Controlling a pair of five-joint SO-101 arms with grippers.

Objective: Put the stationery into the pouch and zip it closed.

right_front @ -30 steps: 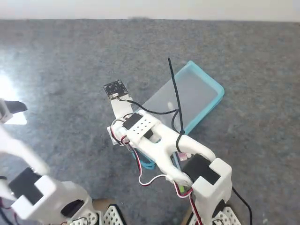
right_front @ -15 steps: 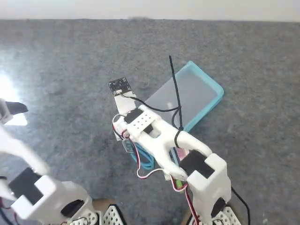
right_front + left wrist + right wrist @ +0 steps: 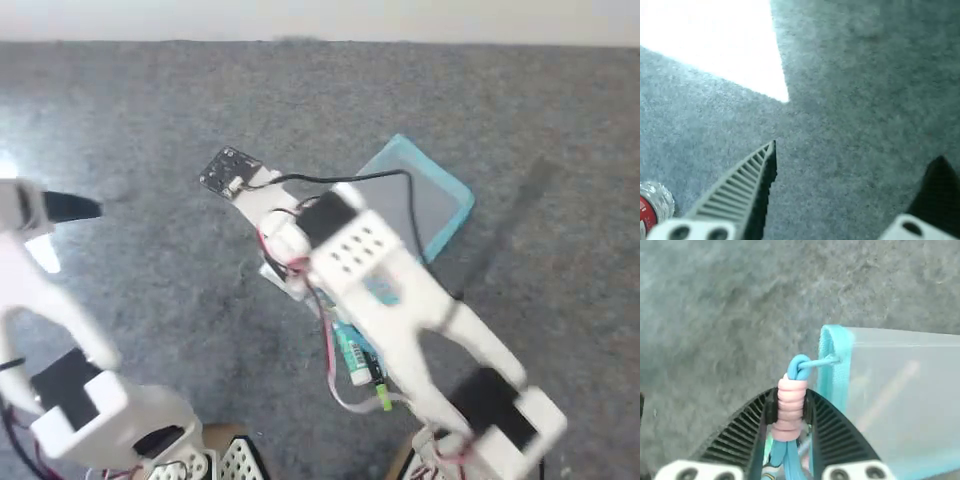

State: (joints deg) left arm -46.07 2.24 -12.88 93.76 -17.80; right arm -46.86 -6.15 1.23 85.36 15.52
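Grey carpet (image 3: pixel 715 315) all round. The right claw (image 3: pixel 790 400) is pinched on the pink zip pull (image 3: pixel 790 410), with the pouch (image 3: pixel 890 405) just past its tips. The stationery looks to be outside, so I reckon more than the zipping's left. The left claw (image 3: pixel 856 152) is wide, holding nothing.

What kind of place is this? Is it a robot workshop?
Likely a robot practice table, maybe in a lab. A left arm and a right arm reach over a grey mat, and the right gripper pinches the zip pull of a pouch.
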